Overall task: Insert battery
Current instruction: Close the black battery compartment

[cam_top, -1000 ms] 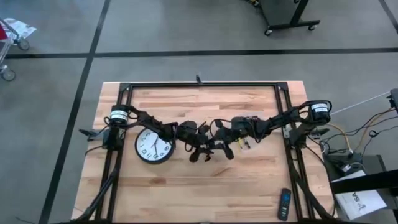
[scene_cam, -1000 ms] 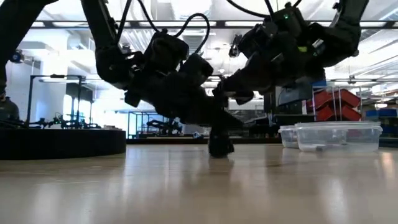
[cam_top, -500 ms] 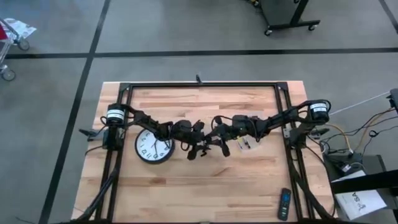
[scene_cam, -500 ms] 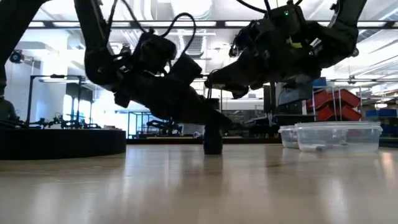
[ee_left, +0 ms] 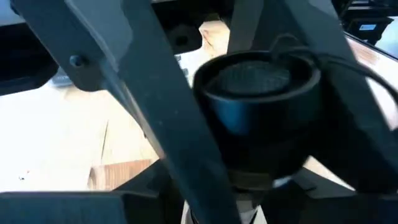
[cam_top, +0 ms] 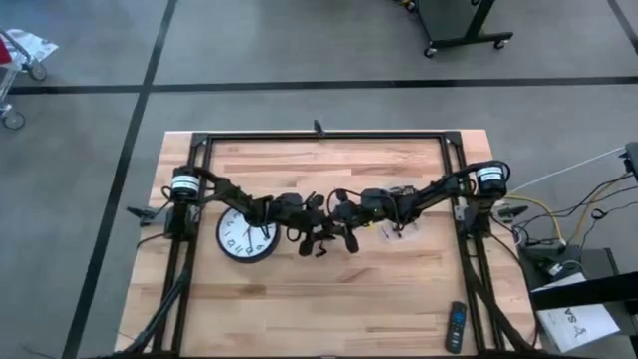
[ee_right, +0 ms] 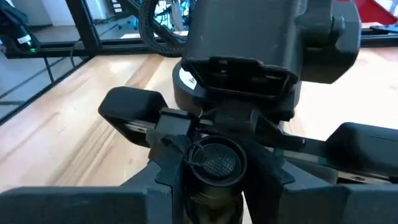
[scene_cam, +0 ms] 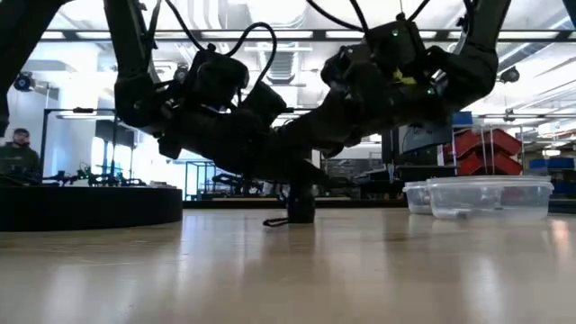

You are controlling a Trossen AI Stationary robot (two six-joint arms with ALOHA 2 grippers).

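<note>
A black flashlight (scene_cam: 300, 203) stands upright on its lower end at the table's middle, its round textured end (ee_right: 214, 160) facing up. A thin cord (scene_cam: 274, 221) trails from it onto the wood. My left gripper (cam_top: 317, 237) reaches it from the table's left and my right gripper (cam_top: 344, 231) from the right. Both are shut on its upper part. The flashlight fills the left wrist view (ee_left: 258, 106). The battery is out of view. My left gripper pinches the flashlight's upper body (scene_cam: 293, 187) between its two fingers, slanting down from the table's left. The flashlight stays upright with its lower end (scene_cam: 300, 219) on the table. My right gripper pinches the body just below the textured end (ee_right: 214, 190) between its two fingers (ee_right: 155, 186), slanting down from the table's right, opposite my left gripper.
A round wall clock (cam_top: 246, 235) lies face up under my left arm. A clear plastic container (scene_cam: 477, 196) sits to the right of the grippers. A remote (cam_top: 455, 326) lies near the front right corner. A person (scene_cam: 18, 153) shows beyond the table.
My right gripper has come down and toward the table's left, from above the flashlight to its upper part, and has taken hold. My left gripper has shifted the upright flashlight a little along the table. The cord now lies on the wood.
</note>
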